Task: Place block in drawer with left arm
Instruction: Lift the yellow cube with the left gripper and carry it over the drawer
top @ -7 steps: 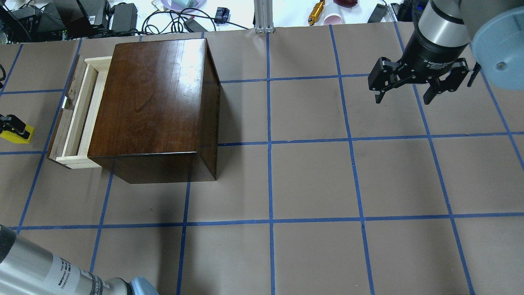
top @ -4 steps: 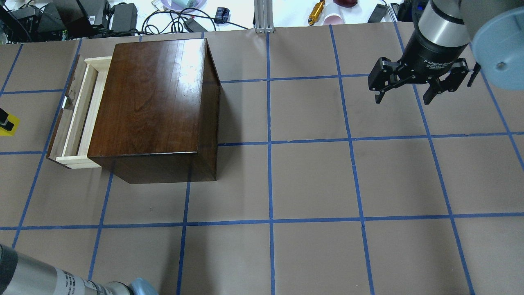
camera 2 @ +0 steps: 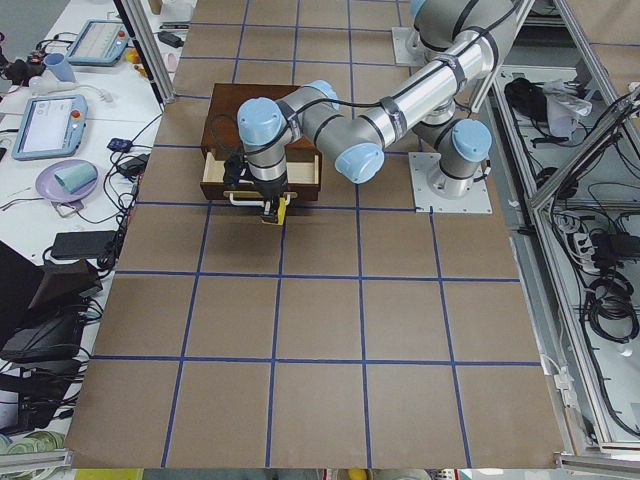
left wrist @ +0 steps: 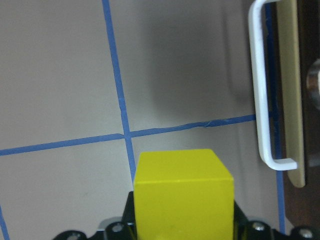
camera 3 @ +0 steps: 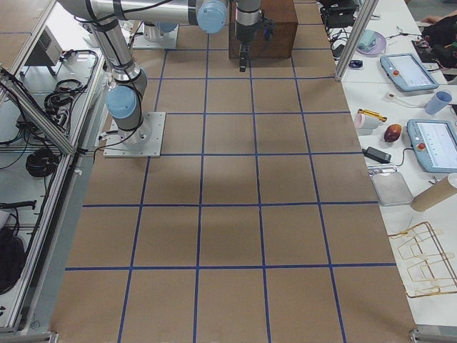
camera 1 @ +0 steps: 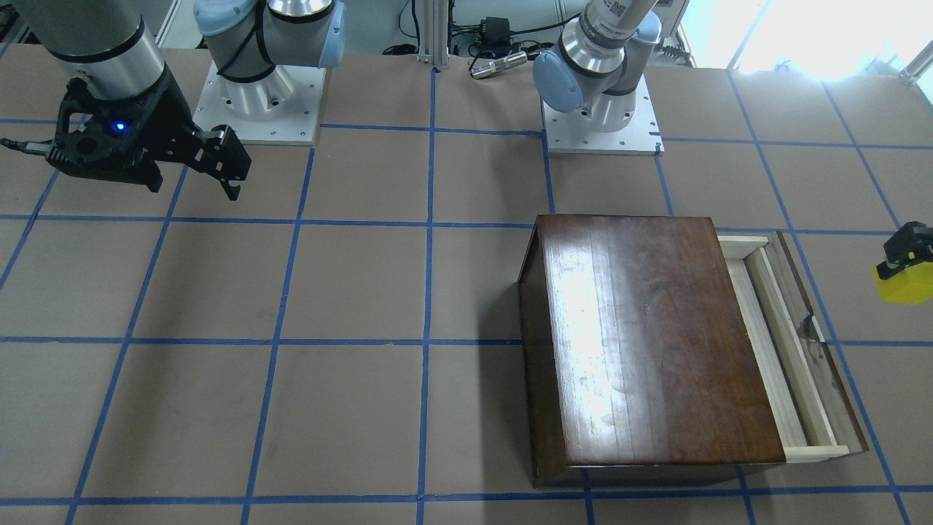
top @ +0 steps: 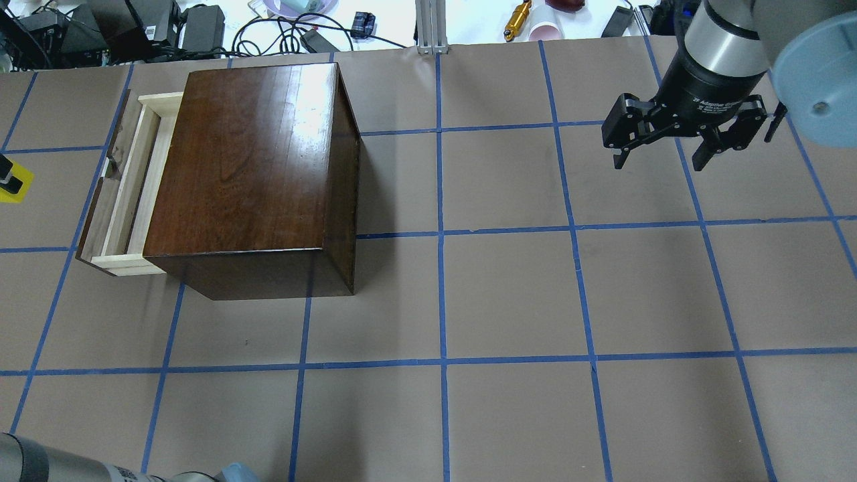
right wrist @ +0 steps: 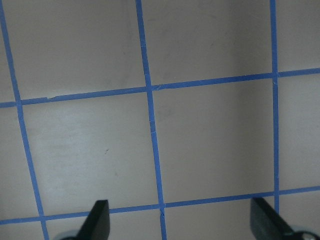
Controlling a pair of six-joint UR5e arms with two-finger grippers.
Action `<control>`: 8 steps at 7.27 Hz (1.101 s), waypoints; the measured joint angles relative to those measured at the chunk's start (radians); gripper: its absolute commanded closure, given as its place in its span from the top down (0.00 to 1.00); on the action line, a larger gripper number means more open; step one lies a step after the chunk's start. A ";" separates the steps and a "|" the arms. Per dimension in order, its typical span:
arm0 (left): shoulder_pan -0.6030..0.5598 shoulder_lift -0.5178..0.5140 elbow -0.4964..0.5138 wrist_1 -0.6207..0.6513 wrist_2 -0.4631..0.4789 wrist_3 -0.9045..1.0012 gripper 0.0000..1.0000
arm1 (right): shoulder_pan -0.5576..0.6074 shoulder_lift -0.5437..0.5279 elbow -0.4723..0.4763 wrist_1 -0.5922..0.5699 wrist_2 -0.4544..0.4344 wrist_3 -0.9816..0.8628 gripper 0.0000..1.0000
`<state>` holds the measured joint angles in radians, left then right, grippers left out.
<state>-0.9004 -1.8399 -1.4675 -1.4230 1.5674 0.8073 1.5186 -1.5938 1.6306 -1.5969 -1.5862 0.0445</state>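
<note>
My left gripper (top: 8, 179) is shut on the yellow block (top: 18, 189) at the overhead view's far left edge. It holds the block above the table, outside the drawer (top: 124, 181) and apart from its dark front panel. The block also shows in the front view (camera 1: 904, 288) and fills the bottom of the left wrist view (left wrist: 182, 195), with the drawer's white handle (left wrist: 262, 90) to its right. The drawer stands part-way out of the dark wooden box (top: 248, 174), and what shows of its tray is empty. My right gripper (top: 663, 155) is open and empty above the table's far right.
Cables, power bricks, a cup and small items (top: 529, 20) lie beyond the table's far edge. A metal post (top: 432, 27) stands at the far middle. The brown table carries a grid of blue tape (top: 442, 234).
My left gripper with the yellow block has risen and moved toward the drawer, up and slightly left along the overhead view's left edge. The right arm, box and drawer have not moved.
</note>
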 measured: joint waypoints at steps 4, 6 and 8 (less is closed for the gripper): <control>-0.093 0.017 -0.007 -0.018 -0.008 -0.101 0.10 | 0.000 0.000 0.000 0.000 0.000 0.000 1.00; -0.155 0.025 -0.008 -0.019 -0.008 -0.195 0.09 | 0.000 0.000 0.000 0.000 0.000 0.000 1.00; -0.196 0.032 -0.024 -0.016 -0.012 -0.279 0.09 | 0.000 0.000 0.000 0.000 0.000 0.000 1.00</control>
<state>-1.0961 -1.8077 -1.4914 -1.4392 1.5554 0.5284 1.5187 -1.5934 1.6306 -1.5969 -1.5862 0.0445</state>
